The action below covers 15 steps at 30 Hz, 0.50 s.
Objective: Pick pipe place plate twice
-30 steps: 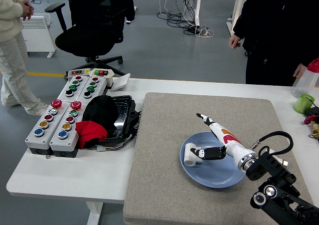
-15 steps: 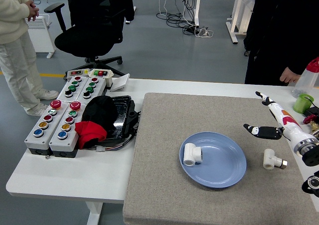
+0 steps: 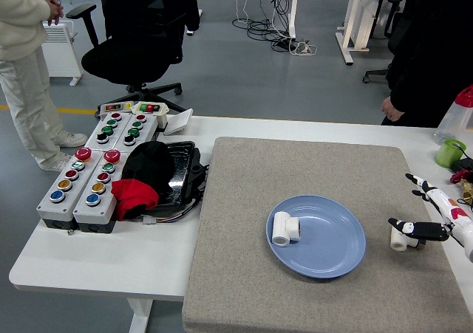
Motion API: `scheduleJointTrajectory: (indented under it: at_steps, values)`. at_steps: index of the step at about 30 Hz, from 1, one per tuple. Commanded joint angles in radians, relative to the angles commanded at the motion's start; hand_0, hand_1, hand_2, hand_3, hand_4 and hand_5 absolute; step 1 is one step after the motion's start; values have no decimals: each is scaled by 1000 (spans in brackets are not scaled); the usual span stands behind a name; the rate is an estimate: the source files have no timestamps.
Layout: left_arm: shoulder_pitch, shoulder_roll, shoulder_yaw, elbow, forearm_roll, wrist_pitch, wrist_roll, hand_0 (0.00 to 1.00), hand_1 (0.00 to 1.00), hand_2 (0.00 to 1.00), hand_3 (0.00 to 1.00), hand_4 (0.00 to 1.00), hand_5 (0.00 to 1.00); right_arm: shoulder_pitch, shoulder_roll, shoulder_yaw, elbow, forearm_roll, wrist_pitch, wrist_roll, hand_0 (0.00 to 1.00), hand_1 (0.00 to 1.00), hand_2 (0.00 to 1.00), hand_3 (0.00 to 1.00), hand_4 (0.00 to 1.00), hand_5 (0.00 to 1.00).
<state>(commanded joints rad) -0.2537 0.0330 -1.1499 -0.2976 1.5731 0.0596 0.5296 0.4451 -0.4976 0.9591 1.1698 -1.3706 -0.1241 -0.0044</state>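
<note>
A white pipe fitting (image 3: 283, 228) lies on the left part of the blue plate (image 3: 332, 255), which sits on the grey mat (image 3: 244, 200). A second white pipe fitting (image 3: 400, 237) lies on the mat to the right of the plate. My right hand (image 3: 427, 215) comes in from the right edge, right next to this second fitting, fingers spread and holding nothing. Its thumb tip reaches over the fitting's left side. My left arm is out of view.
Two grey button boxes (image 3: 89, 178) and a black and red bundle (image 3: 148, 178) sit at the table's left. A green cup (image 3: 448, 153) and a bottle (image 3: 460, 115) stand at the far right. A person in black (image 3: 429, 52) stands beyond the table's far right.
My right hand left the first fitting on the plate, drew back to the right and came beside the second fitting. The person in black stepped right.
</note>
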Motion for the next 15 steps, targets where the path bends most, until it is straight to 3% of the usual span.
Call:
scheduleJointTrajectory:
  at_steps: [10, 13, 14, 15]
  values:
    - [-3, -1, 18, -2, -22, 1, 1, 652, 636, 639, 559, 397, 998, 34, -9, -111, -107, -10, -11, 48, 912, 858, 969, 992, 847, 469]
    - [1, -3, 19, -4, -19, -2, 4, 652, 636, 639, 559, 397, 998, 62, 1, -166, -176, 46, -41, 117, 912, 858, 969, 992, 847, 469]
    - [2, -3, 18, -4, -17, -3, 5, 653, 637, 639, 559, 396, 998, 67, 3, -177, -194, 56, -47, 133, 852, 816, 924, 949, 853, 468]
    - [3, -3, 19, -4, -18, -4, 5, 653, 637, 639, 559, 396, 998, 72, 4, -189, -208, 68, -56, 151, 852, 816, 924, 949, 853, 468]
